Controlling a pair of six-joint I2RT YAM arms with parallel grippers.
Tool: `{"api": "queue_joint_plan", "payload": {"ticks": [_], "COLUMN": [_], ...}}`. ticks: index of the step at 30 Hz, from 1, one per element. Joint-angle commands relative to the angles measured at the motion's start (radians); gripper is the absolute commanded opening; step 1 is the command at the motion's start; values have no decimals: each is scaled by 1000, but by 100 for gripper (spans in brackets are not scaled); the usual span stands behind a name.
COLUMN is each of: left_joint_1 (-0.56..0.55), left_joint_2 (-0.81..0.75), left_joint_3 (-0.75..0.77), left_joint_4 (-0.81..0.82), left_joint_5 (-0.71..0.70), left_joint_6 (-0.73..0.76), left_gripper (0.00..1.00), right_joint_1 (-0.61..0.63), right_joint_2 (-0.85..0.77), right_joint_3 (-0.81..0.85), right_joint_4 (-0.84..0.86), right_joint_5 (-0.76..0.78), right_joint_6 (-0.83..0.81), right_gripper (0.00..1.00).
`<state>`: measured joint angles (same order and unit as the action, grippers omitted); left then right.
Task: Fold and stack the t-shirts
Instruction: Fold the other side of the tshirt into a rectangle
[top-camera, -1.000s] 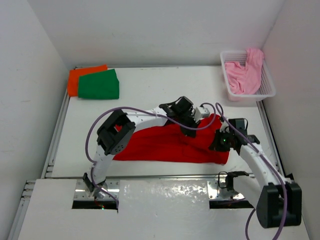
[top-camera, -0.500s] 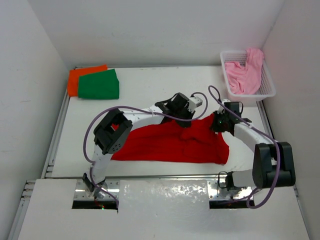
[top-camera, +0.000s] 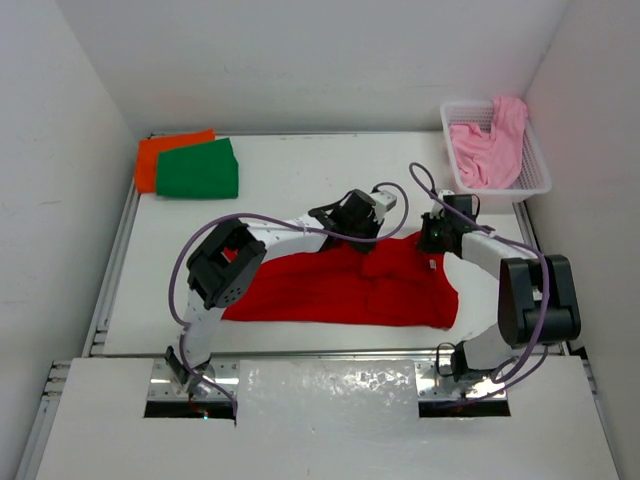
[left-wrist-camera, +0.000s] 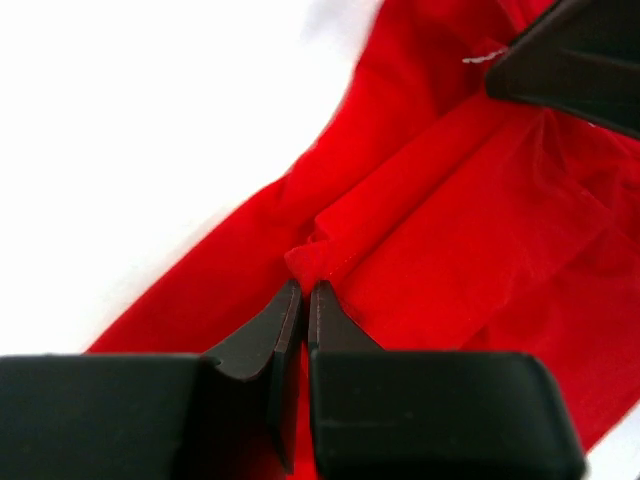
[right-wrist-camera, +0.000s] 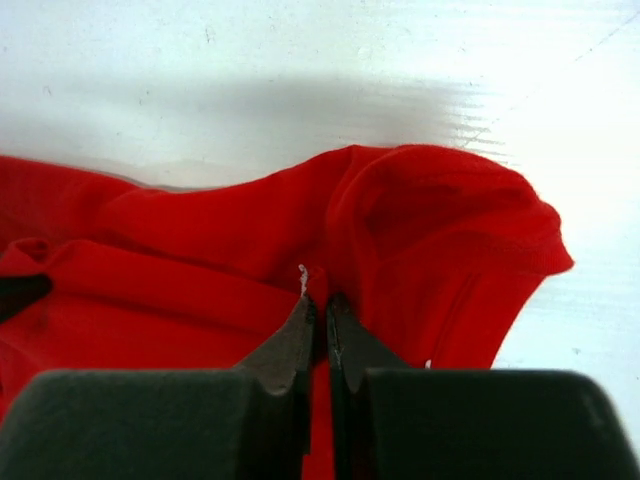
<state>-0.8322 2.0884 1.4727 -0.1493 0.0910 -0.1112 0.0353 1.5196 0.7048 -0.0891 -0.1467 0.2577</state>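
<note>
red shirt (top-camera: 340, 290): you see it spread wide and rumpled across the middle of the worktop (top-camera: 300, 185), its far edge gathered up into folds.
left pincer (left-wrist-camera: 305, 290): your left arm reaches to the far edge of the red shirt, near its middle. The tips are pressed together on a raised ridge of red cloth.
right pincer (right-wrist-camera: 320, 300): it sits at the far right corner of the red shirt, tips closed tight on a pinch of the fabric.
green shirt (top-camera: 198, 170): folded flat, well apart from the red shirt, off to its far left.
orange shirt (top-camera: 160, 155): folded under the green shirt, showing along its left and far sides.
pink shirt (top-camera: 488, 150): heaped beyond the red shirt's right end, one part draped over a rim.
basket (top-camera: 455, 185): white lattice, holding the pink shirt.
</note>
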Motion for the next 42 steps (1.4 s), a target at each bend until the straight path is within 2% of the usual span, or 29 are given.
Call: {"api": "queue_joint_plan", "payload": {"ticks": [1, 3, 5, 6, 7, 8, 9, 13, 16, 19, 20, 24, 26, 28, 30, 35, 42], "left_joint_1": [7, 7, 7, 7, 5, 7, 7, 7, 7, 7, 5, 7, 7, 7, 7, 7, 7], "left_joint_2": [-11, -8, -8, -8, -10, -11, -11, -14, -11, -8, -7, 1, 9, 12, 13, 25, 39], "left_joint_3": [5, -6, -15, -15, -15, -14, -12, -6, 9, 23, 26, 43, 44, 41, 43, 57, 46], "left_joint_4": [11, 14, 17, 19, 16, 17, 16, -1, -21, -39, -44, -58, -59, -59, -55, -58, -52], "left_joint_5": [-86, -83, -70, -66, -63, -68, -73, -115, -146, -157, -155, -151, -149, -129, -106, -102, -96], "left_joint_6": [-16, -19, -18, -15, -10, -5, -1, 8, 10, 13, 13, 18, 19, 16, 8, 10, 5], "left_gripper": [1, 5, 13, 23, 27, 32, 34, 38, 39, 39, 39, 39, 39, 39, 39, 39, 38], "right_joint_1": [-3, -3, -3, -3, -3, -2, -5, -3, -3, -5, -3, -3, -3, -3, -5, -12, -14], "right_joint_2": [16, 21, 21, 21, 19, 10, 4, -67, -148, -217, -226, -217, -200, -191, -170, -98, -59], "right_joint_3": [58, 62, 68, 76, 81, 88, 93, 101, 82, 38, 6, -56, -73, -80, -82, -88, -93], "right_joint_4": [5, 2, -4, -9, -14, -18, -29, -60, -124, -193, -202, -232, -235, -232, -218, -170, -190], "right_joint_5": [21, 25, 32, 33, 36, 38, 41, 50, 87, 85, 53, -8, -2, 2, -14, -45, -56], "right_joint_6": [-32, -38, -44, -44, -46, -52, -52, -32, 20, 76, 92, 150, 178, 190, 196, 216, 224], "right_gripper": [8, 9, 12, 15, 22, 23, 25, 43, 50, 51, 47, 18, 19, 31, 37, 37, 36]}}
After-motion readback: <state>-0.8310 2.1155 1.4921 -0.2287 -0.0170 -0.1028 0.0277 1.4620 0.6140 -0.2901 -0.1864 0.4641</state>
